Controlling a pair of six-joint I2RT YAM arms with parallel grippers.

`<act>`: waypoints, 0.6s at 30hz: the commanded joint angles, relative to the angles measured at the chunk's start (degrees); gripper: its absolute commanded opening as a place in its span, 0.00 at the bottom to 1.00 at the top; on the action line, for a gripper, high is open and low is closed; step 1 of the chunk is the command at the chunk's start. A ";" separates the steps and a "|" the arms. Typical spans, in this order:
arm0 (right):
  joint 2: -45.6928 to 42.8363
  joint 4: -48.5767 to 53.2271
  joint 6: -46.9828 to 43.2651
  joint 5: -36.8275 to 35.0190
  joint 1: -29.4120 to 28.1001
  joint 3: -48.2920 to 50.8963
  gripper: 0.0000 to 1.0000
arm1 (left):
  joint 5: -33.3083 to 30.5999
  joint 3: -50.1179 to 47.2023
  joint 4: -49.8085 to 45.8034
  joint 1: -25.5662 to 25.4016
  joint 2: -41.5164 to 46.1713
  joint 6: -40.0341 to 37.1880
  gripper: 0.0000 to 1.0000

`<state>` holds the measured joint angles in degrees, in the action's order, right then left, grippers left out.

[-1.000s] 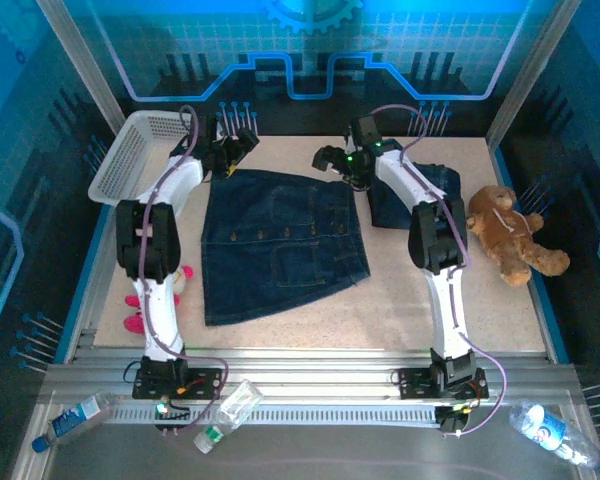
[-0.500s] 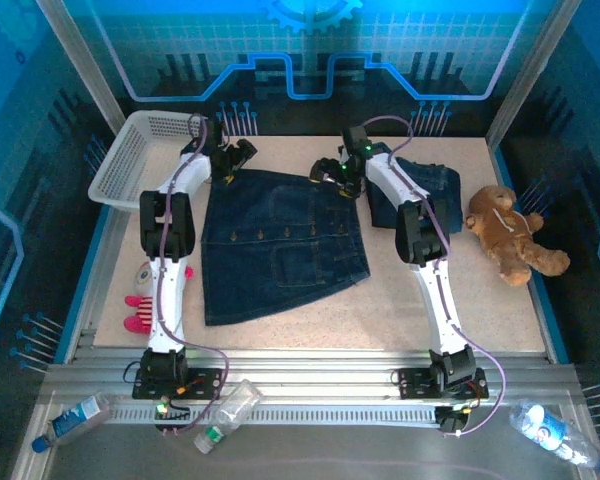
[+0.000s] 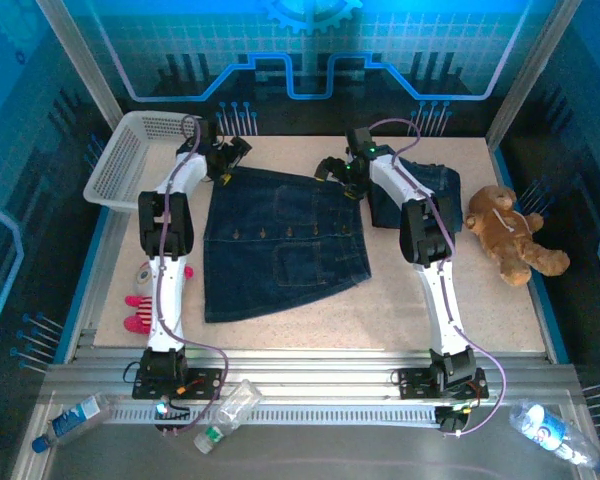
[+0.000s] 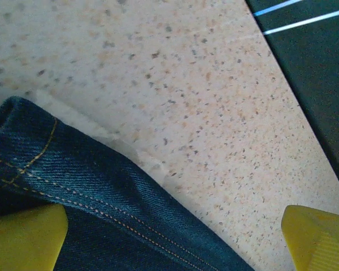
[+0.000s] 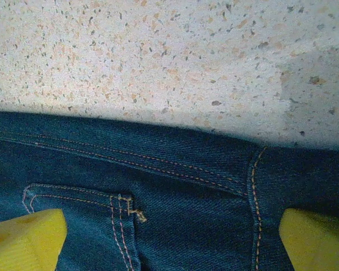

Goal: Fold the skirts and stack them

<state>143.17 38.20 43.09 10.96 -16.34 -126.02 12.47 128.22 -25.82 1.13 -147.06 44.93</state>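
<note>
From above, a white basket [image 3: 130, 165] sits at the upper left of the bench [image 3: 410, 300]. A denim skirt [image 3: 280, 245] lies flat mid-frame and a second denim skirt [image 3: 438, 188] lies at upper right. The left gripper [image 3: 230, 158] and right gripper [image 3: 332, 170] hang at the flat skirt's top corners. Left wrist: fingers [image 4: 22, 237] spread, one over denim, one over bench. Right wrist: fingers [image 5: 22, 240] spread across the seamed edge.

Skirt and pink toy on front tabletop [image 3: 330, 320]; basket [image 3: 120, 170] left, bear [image 3: 505, 235] right

skirt [image 3: 280, 245] centre, basket [image 3: 120, 168] far left, bear [image 3: 507, 236] right
</note>
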 commanded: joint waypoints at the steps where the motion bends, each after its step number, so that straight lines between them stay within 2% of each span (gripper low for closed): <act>1: -1.40 1.72 -0.36 -1.59 0.92 -0.55 0.99 | 2.14 3.72 -3.62 -0.39 -2.16 -2.85 0.99; 7: -9.55 1.20 -3.59 -2.38 -0.94 3.92 1.00 | 4.19 4.29 -3.74 -1.59 4.83 -4.85 0.99; 11: -18.29 -1.10 -4.46 -2.66 -3.26 13.30 1.00 | 4.03 -0.87 -5.14 -3.59 12.16 -7.38 0.99; 14: -23.52 -3.13 -4.01 -2.65 -5.28 21.27 1.00 | 1.88 -9.55 -5.93 -5.67 19.30 -7.47 0.99; 18: -29.05 -5.43 -1.12 -4.49 -7.92 31.04 1.00 | 0.54 -30.03 1.93 -8.27 31.04 -2.89 0.99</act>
<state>116.53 34.81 40.21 8.36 -22.44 -100.95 13.91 108.90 -27.75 -5.19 -123.59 40.18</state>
